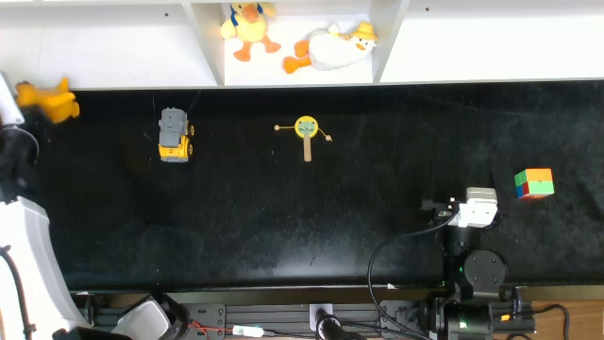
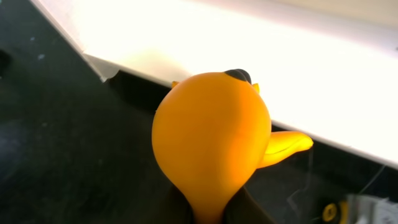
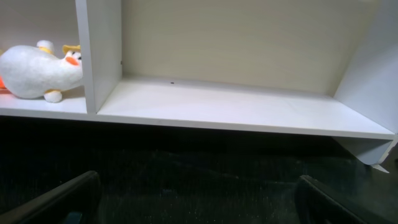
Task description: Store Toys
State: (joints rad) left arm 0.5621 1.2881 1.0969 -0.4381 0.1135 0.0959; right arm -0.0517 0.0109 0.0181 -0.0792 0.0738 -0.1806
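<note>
We judge the orange duck to be a light, hollow, rubbery toy. Its smooth skin is likely to give under pressure and to slip if pinched on the round belly. The narrow tapered end is the sound place to hold, and that is where the left claw is clamped on it. The duck is plain orange and bulbous, with a dark patch on top and a paler flat bill or wing jutting sideways. In the top view it hangs at the 10 o'clock corner of the bench, near the front edge of the white shelf along 12 o'clock. The right claw, at about 4 o'clock, stands with jaws wide apart — holding nothing.
</note>
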